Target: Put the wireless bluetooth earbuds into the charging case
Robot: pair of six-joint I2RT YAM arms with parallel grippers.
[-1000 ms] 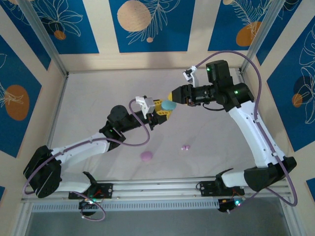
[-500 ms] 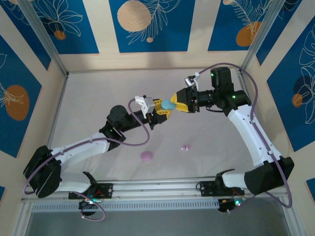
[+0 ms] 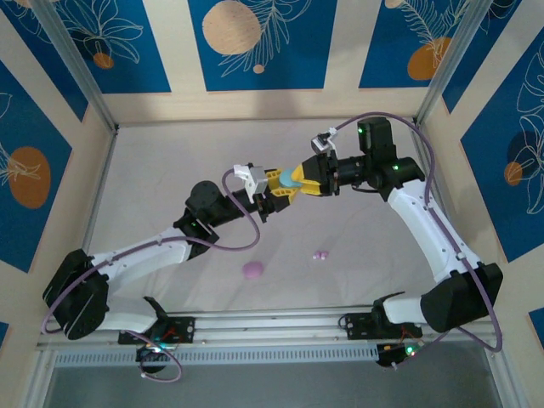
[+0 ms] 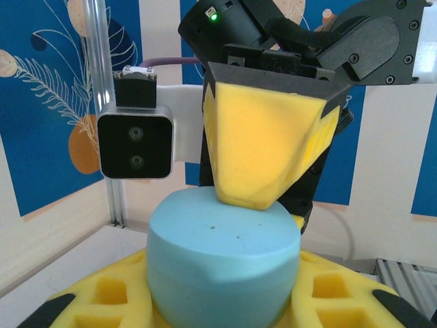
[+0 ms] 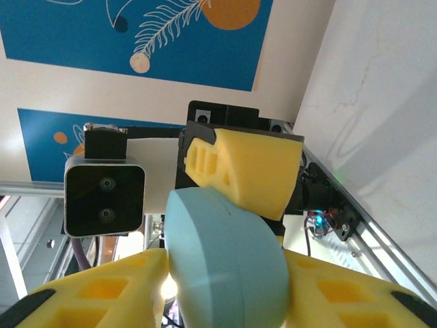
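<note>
I am holding the teal case in mid-air with my left pincer — it is clenched on the case, which is sitting between its yellow fingers. My right pincer is meeting it from the opposite side. One pad is touching the case top, but I cannot tell whether those jaws are gripping. The case is looking closed along its seam. A pink earbud and a pink case are lying on the table, well apart from both pincers — so no insertion is done. I am judging that opening, picking and seating are all remaining.
</note>
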